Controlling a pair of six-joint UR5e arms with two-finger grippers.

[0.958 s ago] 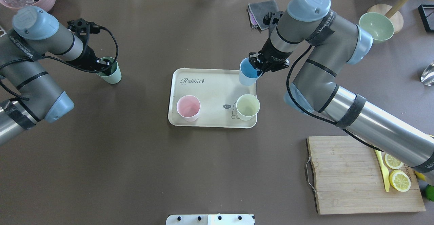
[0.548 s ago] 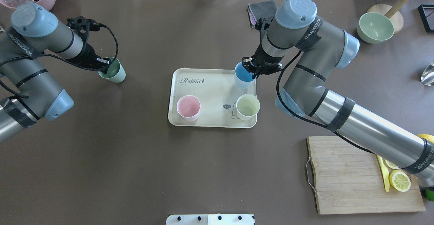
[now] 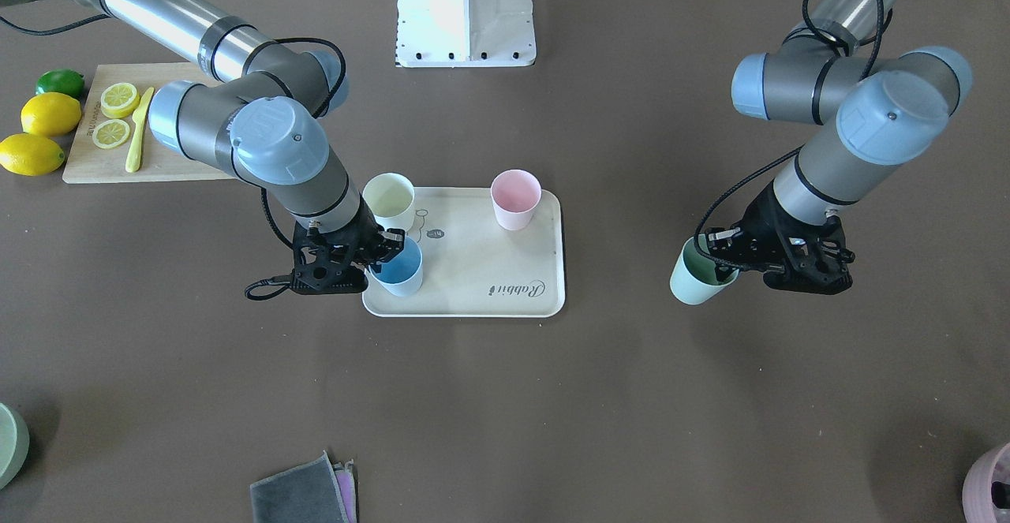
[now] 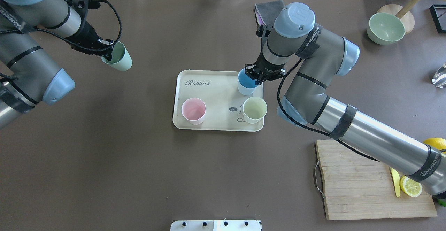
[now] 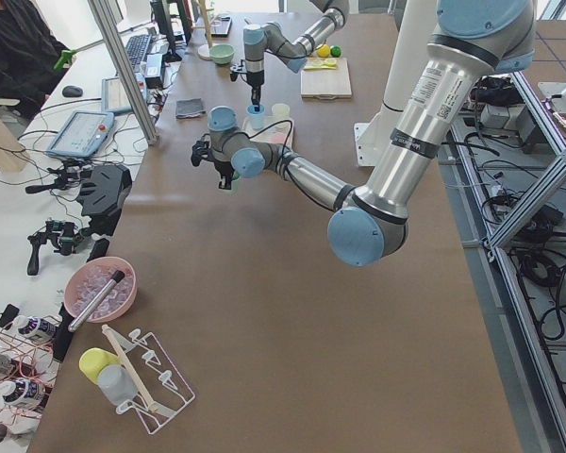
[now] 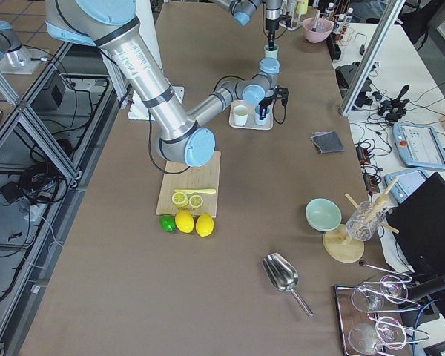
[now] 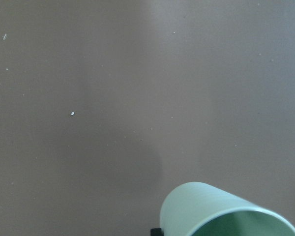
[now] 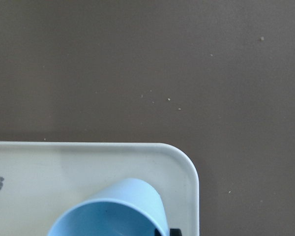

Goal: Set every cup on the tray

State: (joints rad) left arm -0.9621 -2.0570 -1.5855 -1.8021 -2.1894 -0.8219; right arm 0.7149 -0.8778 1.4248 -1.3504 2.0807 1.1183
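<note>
The beige tray [image 4: 216, 93] lies mid-table. The pink cup [image 4: 193, 110] and the pale yellow cup [image 4: 254, 109] stand upright on its near side. My right gripper [image 4: 259, 77] is shut on the rim of the light blue cup [image 4: 246, 83], which is at the tray's far right corner, slightly tilted; the right wrist view shows it [image 8: 113, 209] over the tray [image 8: 88, 162]. I cannot tell if it touches the tray. My left gripper [image 4: 106, 51] is shut on the rim of the mint green cup [image 4: 118, 58] and holds it tilted above the table, left of the tray.
A wooden cutting board [image 4: 352, 178] with lemon slices and a yellow knife lies at the near right. A sage-green bowl [image 4: 386, 28] and a grey cloth [image 4: 266, 9] are at the far side. A mauve pot [image 3: 990, 483] is at the far left corner.
My left gripper has lifted the mint green cup off the table and moved it farther away. My right gripper has carried the blue cup left and down over the tray's corner.
</note>
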